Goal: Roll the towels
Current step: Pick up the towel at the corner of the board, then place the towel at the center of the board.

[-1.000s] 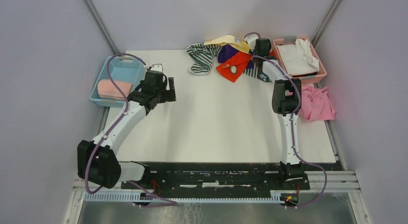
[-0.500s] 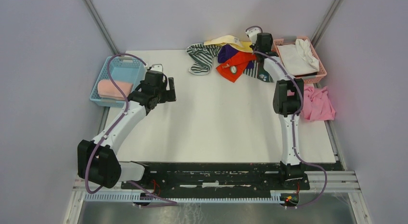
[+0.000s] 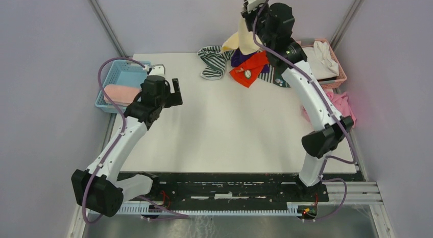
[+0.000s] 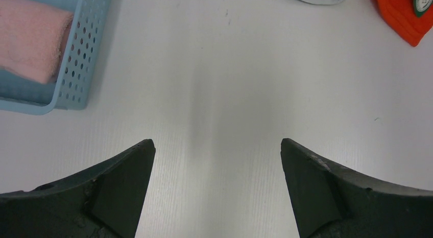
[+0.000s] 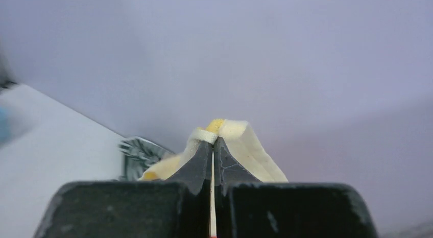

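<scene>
My right gripper (image 3: 248, 13) is raised high over the back of the table, shut on the pale yellow towel (image 3: 244, 39), which hangs from it; in the right wrist view the jaws (image 5: 213, 142) pinch its edge (image 5: 255, 151). Below it lies the pile: green-and-white striped towel (image 3: 212, 59), purple towel (image 3: 240, 56), orange-red towel (image 3: 250, 70) with a round tag. A pink towel (image 3: 339, 109) lies at the table's right edge. My left gripper (image 3: 173, 92) is open and empty over bare table (image 4: 217, 146). The orange-red towel's corner (image 4: 403, 18) shows in the left wrist view.
A blue basket (image 3: 125, 74) at the left holds a rolled light pink towel (image 3: 121, 94); it also shows in the left wrist view (image 4: 76, 59). A pink basket (image 3: 341, 74) at the back right holds white cloth (image 3: 319, 56). Grey walls close in the back and sides.
My right arm has lifted steeply, pulling the pale yellow towel up off the pile. My left arm has shifted slightly left and back.
</scene>
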You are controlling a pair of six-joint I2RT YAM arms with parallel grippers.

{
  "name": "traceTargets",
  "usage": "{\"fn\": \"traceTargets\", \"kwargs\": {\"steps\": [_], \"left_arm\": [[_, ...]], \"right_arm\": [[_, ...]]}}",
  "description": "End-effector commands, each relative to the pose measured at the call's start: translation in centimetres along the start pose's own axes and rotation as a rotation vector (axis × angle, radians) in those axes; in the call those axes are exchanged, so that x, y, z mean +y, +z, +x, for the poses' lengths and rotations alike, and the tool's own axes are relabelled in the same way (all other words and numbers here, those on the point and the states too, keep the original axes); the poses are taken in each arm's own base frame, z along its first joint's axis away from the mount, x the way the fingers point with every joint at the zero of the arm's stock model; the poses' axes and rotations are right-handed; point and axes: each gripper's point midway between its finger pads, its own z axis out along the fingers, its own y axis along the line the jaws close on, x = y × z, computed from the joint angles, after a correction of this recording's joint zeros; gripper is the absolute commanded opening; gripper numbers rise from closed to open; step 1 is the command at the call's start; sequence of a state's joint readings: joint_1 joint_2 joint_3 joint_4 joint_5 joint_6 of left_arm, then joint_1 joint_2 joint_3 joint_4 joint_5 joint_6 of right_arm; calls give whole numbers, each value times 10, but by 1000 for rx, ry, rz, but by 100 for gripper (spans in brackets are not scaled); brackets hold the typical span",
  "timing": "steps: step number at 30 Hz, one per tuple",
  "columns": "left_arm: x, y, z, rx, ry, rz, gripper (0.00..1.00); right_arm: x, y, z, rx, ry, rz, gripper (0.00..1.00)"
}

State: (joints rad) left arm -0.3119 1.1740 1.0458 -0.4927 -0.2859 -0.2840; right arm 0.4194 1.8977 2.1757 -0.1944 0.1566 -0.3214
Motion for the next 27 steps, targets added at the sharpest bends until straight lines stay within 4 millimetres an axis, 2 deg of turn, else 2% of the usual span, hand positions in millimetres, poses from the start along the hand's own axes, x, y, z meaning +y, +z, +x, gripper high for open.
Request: {"fn": "traceTargets", "kwargs": {"steps": [1,4,6,8,10,12,13,17,22,24,27], "left_arm": [[-5,-21,-25,-78,-29,39,99],[-7,-30,-26,-69,-59,54,99],[-7,-35,-24,-61,-77,61,99],[-6,-40,-18,-49,-94,64,99],[-5,-43,-10,-35,-110,72,99],[-6,-43,4,-1,-123,83,99],[-9,-42,16,35,-135,98,99],[-23,-35,41,124,-161,162,100],[-40,-12,78,268,-204,201,98],[-42,1,89,307,-222,186,97],[-38,22,101,336,-254,118,96]], "right_arm": [[53,-46,-62,-123,127,-196,1],[88,-70,-78,-143,186,-297,1],[103,-81,-78,-134,210,-337,1],[109,-89,-66,-95,235,-344,1],[102,-98,-46,-42,258,-291,0],[90,-110,-10,46,260,-196,1],[80,-122,28,142,251,-104,1],[64,-157,105,336,237,68,1],[70,-200,193,541,239,157,0],[78,-214,219,610,238,151,1],[93,-231,245,677,270,112,1]]}}
